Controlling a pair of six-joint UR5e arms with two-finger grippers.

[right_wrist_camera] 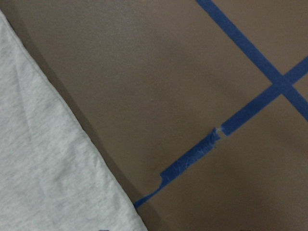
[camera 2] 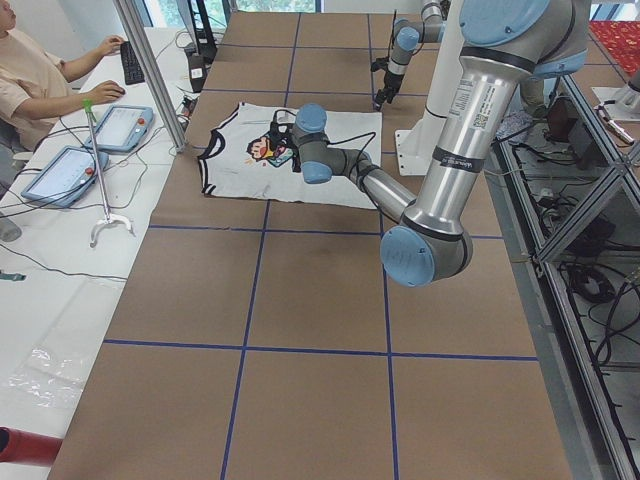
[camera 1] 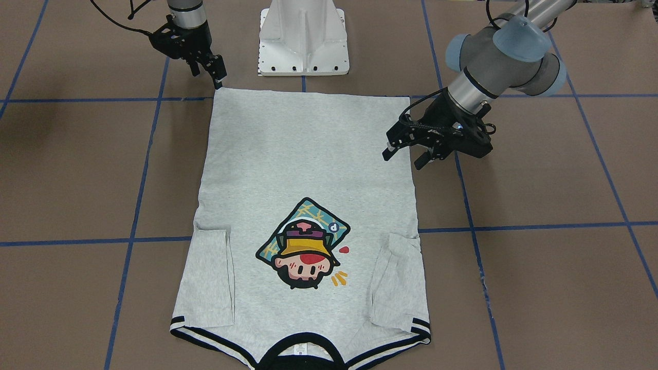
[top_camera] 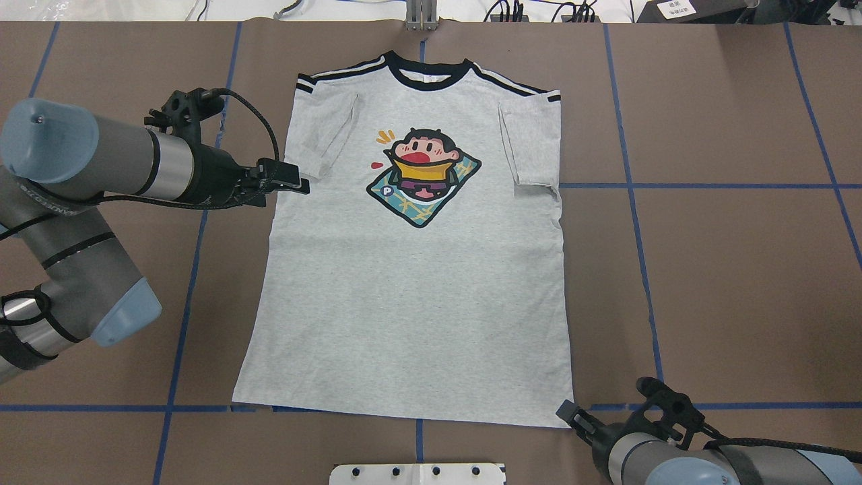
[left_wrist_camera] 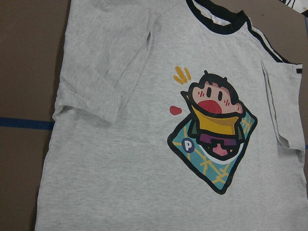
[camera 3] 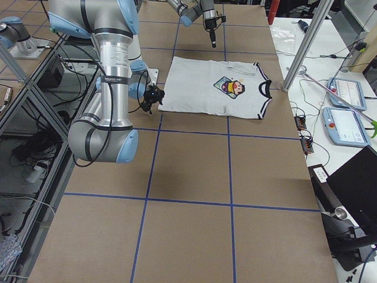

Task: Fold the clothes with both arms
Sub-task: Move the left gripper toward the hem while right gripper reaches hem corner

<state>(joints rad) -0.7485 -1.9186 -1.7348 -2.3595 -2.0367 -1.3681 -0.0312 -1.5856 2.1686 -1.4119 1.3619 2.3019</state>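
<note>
The grey T-shirt [top_camera: 417, 303] lies flat on the table, print side up, with both sleeves folded inward and the black neckband at the far edge. It also shows in the front view [camera 1: 308, 154]. My left gripper [top_camera: 300, 176] hovers at the shirt's left side edge, just below the folded sleeve, with its fingers apart and empty; in the front view [camera 1: 402, 159] it is on the right. Its wrist view shows the cartoon print [left_wrist_camera: 211, 130]. My right gripper [camera 1: 208, 74] is open at the shirt's near right hem corner [top_camera: 562, 421]. Its wrist view shows the shirt's edge and mostly bare table cover with blue tape.
The white pedestal base [camera 1: 304, 41] stands just behind the hem. Blue tape lines [camera 1: 540, 226] cross the brown table cover. An operator [camera 2: 40, 70] and tablets [camera 3: 344, 97] are at the far side, off the cover.
</note>
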